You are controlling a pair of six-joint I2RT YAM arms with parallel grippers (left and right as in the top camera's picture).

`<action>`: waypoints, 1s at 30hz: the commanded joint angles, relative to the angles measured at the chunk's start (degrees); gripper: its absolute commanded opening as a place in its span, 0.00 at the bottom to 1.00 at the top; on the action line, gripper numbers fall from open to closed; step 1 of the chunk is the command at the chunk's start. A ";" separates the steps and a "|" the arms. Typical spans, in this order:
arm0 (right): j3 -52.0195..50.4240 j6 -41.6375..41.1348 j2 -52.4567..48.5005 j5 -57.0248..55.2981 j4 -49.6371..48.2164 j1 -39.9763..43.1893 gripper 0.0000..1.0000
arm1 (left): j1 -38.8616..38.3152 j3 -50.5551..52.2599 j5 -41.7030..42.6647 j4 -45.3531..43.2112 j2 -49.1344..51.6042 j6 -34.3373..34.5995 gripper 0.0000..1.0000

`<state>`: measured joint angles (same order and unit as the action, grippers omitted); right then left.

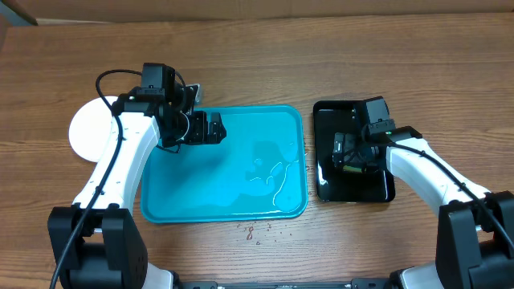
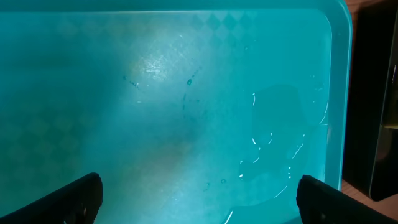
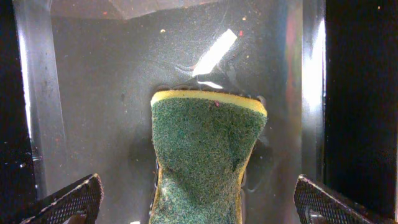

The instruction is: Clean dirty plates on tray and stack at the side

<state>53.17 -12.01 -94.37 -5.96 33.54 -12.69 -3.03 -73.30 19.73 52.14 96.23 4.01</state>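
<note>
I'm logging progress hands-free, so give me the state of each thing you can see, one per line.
turquoise tray: no plates on it, wet
white plate: beside the tray, partly hidden
black tray: wet, holding the sponge
sponge: lying green side up, not gripped
left gripper: fingers open, empty, over the turquoise tray
right gripper: fingers open, over the sponge

Wood table (image 1: 385,64): turquoise tray (image 1: 209,189) centre, black tray (image 1: 324,120) just right of it, not touching. At left a white plate (image 1: 84,128), partly hidden; reddish specks (image 1: 253,233) on wood by tray's front rim.
</note>
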 commanded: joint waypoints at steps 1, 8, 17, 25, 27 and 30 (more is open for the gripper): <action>-0.33 -0.15 0.11 -0.17 -0.31 0.24 1.00 | -0.15 -0.85 -0.85 0.04 -0.98 -1.46 1.00; -0.42 -0.15 2.08 -0.20 -0.31 0.04 1.00 | -0.15 -0.85 -0.85 0.04 -0.98 -1.46 1.00; -0.42 -0.15 21.55 -0.20 -0.33 -0.74 1.00 | -0.15 -0.85 -0.85 0.04 -0.98 -1.46 1.00; -0.42 -0.15 47.47 -0.20 -0.31 -0.74 1.00 | -0.15 -0.85 -0.85 0.04 -0.98 -1.46 1.00; -0.42 -0.15 53.83 -0.20 -0.28 -0.74 1.00 | -0.15 -0.85 -0.85 0.04 -0.98 -1.46 1.00; -0.42 -0.15 62.40 -0.20 -0.26 -0.74 1.00 | -0.15 -0.85 -0.85 0.04 -0.98 -1.46 1.00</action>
<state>52.75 -11.99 -38.13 -5.98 33.50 -13.21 -3.03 -73.30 19.18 52.14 96.23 4.01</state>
